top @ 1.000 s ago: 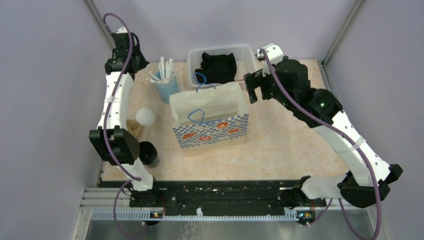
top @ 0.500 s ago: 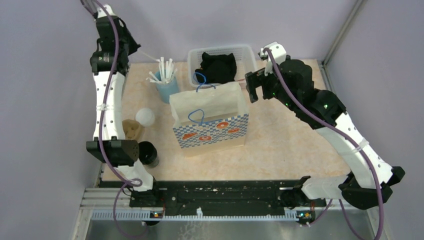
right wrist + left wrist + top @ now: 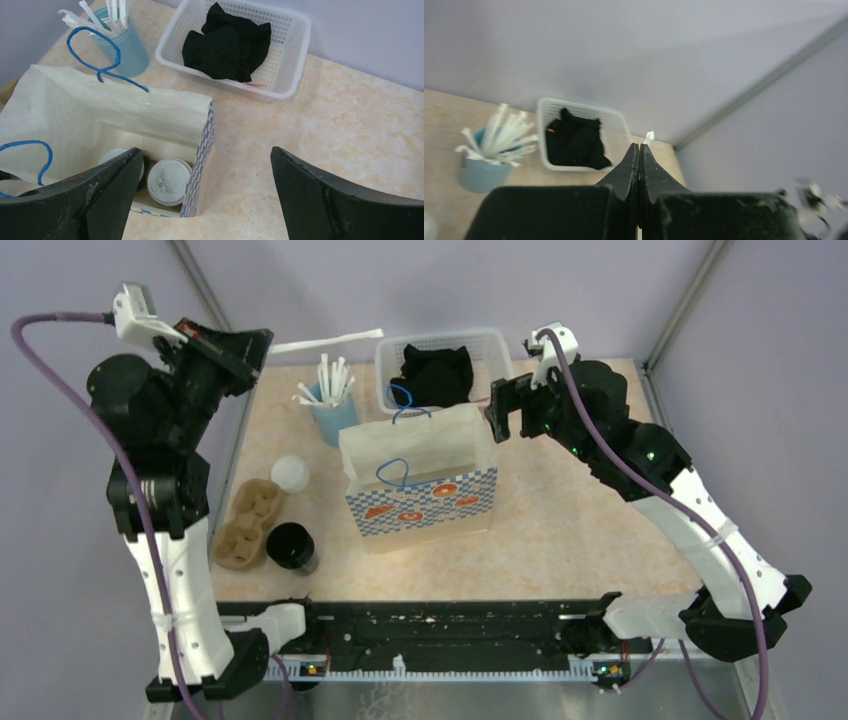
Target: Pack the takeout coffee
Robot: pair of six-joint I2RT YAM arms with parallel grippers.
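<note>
The paper bag [image 3: 420,475] stands open mid-table. In the right wrist view two pale cups with white lids [image 3: 170,181] sit inside the bag [image 3: 100,107]. A white ball sits on the table beside a brown pulp carrier [image 3: 248,522], which is empty. My left gripper [image 3: 258,344] is raised high at the back left, shut on a white wrapped straw [image 3: 330,339]; its tip shows past the shut fingers [image 3: 649,136]. My right gripper [image 3: 498,412] is open and empty above the bag's right end [image 3: 206,150].
A blue cup of straws [image 3: 330,405] stands behind the bag on the left. A white basket with black cloth [image 3: 440,370] sits at the back. An all-black cup [image 3: 291,545] stands by the carrier near the front left.
My left arm has swung up and out to the left, carrying a straw high over the back of the table. The carrier is now uncovered. The right arm has barely moved.
</note>
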